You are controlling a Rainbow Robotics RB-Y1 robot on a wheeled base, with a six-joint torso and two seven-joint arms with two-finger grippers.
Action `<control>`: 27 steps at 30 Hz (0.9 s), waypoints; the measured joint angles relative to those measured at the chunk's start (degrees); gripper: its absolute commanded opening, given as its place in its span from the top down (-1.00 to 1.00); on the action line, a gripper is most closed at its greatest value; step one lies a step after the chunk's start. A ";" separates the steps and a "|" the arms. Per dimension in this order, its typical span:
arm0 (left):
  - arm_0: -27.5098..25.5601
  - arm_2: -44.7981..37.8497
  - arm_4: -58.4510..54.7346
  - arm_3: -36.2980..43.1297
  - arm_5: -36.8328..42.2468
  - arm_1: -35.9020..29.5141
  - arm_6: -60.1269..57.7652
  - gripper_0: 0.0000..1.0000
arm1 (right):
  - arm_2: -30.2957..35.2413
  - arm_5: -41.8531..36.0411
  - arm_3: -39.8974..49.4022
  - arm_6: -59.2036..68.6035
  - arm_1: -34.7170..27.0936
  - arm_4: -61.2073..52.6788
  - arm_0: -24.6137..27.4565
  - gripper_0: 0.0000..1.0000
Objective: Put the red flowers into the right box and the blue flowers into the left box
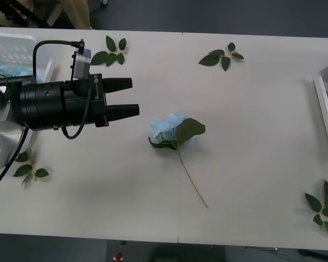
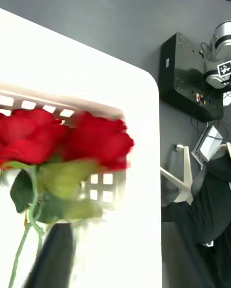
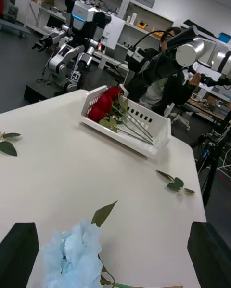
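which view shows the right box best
The left wrist view: the whole right box shows, with red flowers lying inside. The front view catches its rim at the table's edge. The right wrist view, close above it, shows part of its slotted wall behind blooms.

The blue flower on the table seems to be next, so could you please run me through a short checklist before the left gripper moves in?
1. Left gripper open: ok, its fingers are spread.
2. Blue flower free on the table, nothing on top of it: ok.
3. Path from the left gripper to the bloom unobstructed: ok.
4. Stem reachable: ok, it trails to the lower right in the front view.
5. Left box has room: cannot tell, it is cut off at the picture's edge.
6. Red flowers already in the right box: ok.
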State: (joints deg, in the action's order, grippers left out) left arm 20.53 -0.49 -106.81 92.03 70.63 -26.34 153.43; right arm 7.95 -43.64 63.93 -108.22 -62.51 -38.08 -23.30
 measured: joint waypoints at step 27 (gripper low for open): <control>0.00 0.00 0.00 0.00 0.00 0.00 0.00 -0.82 | -0.04 -19.85 19.53 0.30 0.00 -17.02 2.21 -0.54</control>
State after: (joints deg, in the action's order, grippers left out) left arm 20.53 -0.49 -106.81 92.03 70.63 -26.34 153.43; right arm 7.91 -63.50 83.46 -107.92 -62.51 -55.10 -21.08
